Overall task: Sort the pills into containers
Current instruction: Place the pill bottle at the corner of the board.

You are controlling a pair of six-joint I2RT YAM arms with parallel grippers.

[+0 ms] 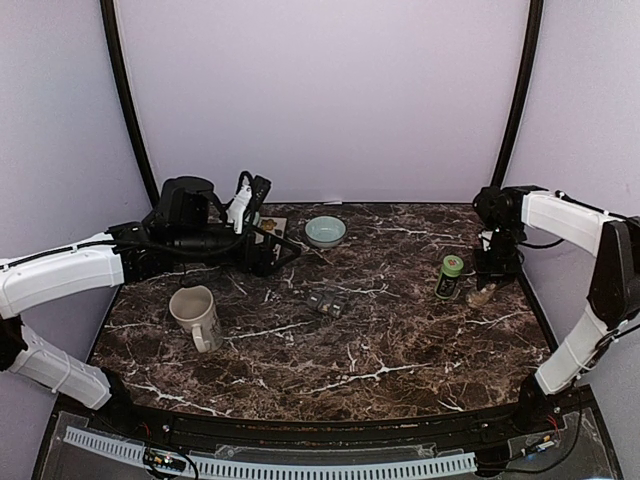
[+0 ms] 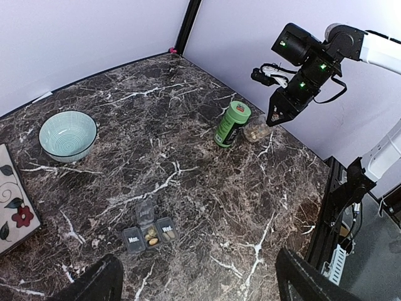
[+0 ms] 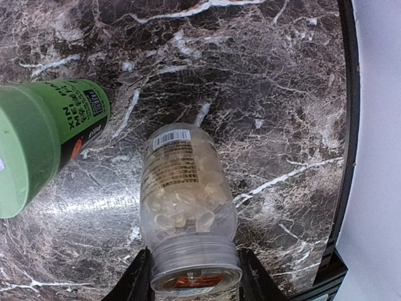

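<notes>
A small grey pill organizer (image 1: 326,303) (image 2: 149,234) lies mid-table. Its middle lid is flipped open over tan pills, and the lids marked Mon. and Wed. are down. A clear pill bottle (image 3: 188,200) full of pale capsules stands at the right edge of the table, beside a green bottle (image 1: 450,277) (image 3: 44,144) (image 2: 232,123). My right gripper (image 3: 195,276) (image 1: 490,280) is shut on the clear bottle's cap, a finger pressed against each side. My left gripper (image 2: 194,288) hangs open above the table's left rear, with nothing between its fingers.
A white mug (image 1: 195,315) stands front left. A pale blue bowl (image 1: 325,231) (image 2: 67,135) sits at the back centre, next to a floral card (image 1: 272,227) (image 2: 12,207). The table's right edge (image 3: 341,125) runs close past the clear bottle.
</notes>
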